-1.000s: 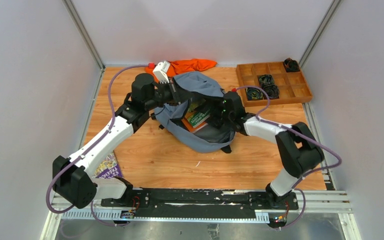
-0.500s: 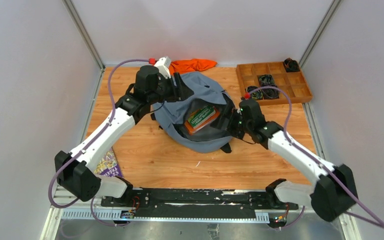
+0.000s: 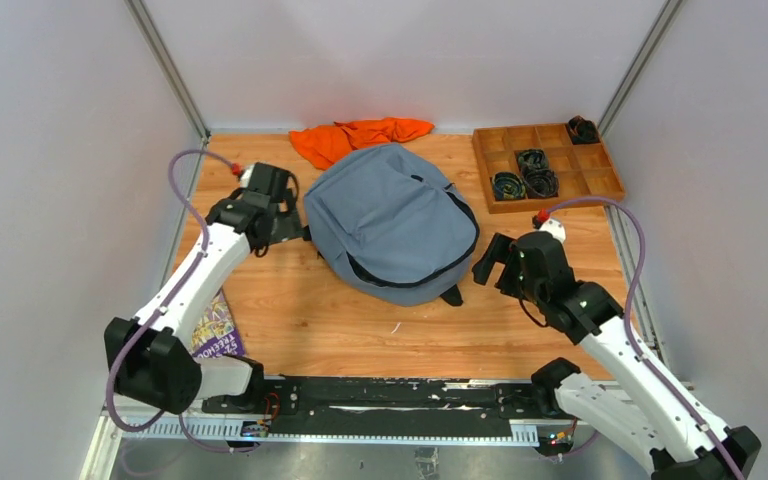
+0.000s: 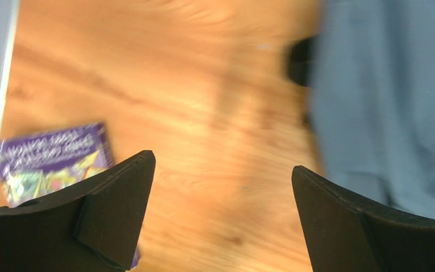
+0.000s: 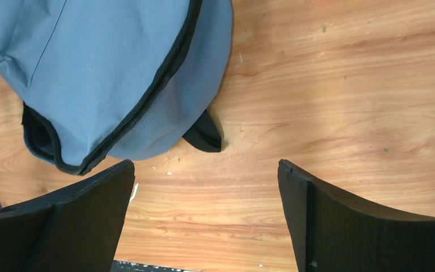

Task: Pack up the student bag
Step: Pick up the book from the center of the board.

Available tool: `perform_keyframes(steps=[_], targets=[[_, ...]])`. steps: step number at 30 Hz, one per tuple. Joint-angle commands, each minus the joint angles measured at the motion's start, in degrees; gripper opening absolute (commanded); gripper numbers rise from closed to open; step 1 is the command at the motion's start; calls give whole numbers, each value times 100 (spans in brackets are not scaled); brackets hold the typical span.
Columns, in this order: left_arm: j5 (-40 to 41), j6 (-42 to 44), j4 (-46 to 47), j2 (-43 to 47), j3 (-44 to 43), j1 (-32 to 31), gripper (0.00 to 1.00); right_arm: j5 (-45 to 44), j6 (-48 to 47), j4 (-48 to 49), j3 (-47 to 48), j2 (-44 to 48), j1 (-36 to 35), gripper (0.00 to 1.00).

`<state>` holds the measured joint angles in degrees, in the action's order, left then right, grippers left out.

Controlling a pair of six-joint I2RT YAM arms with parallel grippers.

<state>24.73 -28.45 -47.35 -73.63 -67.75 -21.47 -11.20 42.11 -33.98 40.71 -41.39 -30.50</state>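
The student bag [image 3: 390, 222], a large grey-blue backpack, lies flat in the middle of the wooden table with its flap down and a dark zipper line curving along its near edge. No contents show. My left gripper [image 3: 290, 222] hangs open just left of the bag, with nothing between its fingers. In the left wrist view that gripper [image 4: 221, 164] is over bare wood, with the bag [image 4: 385, 113] at the right. My right gripper [image 3: 495, 268] stands open just right of the bag's near corner. Its wrist view shows the gripper [image 5: 205, 164] empty and the bag [image 5: 107, 68] at upper left.
An orange cloth [image 3: 360, 135] lies behind the bag at the back wall. A wooden compartment tray [image 3: 600, 185] with dark coiled items sits at the back right. A purple book [image 3: 215, 330] [image 4: 51, 158] lies near the left arm's base. A black strap tab [image 5: 204, 136] pokes out of the bag.
Both grippers pulled back to the bag's sides, the left one opening. The flap fell shut over the books that showed inside.
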Motion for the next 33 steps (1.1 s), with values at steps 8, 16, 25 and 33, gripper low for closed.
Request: perform_keyframes(steps=[8,16,25,33], targets=[[1791,-2085,-590,-290,1569,1998,99,67,-508,262,617,-883,-17,100],[-145,-1103,132,-851,1518,3699,100,264,-526,278,694,-1031,-17,99],[-822,-1496,529,-790,2034,4746,100,592,-519,427,916,-1484,-17,98],[-1199,-1676,746,-1047,2081,5143,99,683,-510,627,929,-1623,-17,97]])
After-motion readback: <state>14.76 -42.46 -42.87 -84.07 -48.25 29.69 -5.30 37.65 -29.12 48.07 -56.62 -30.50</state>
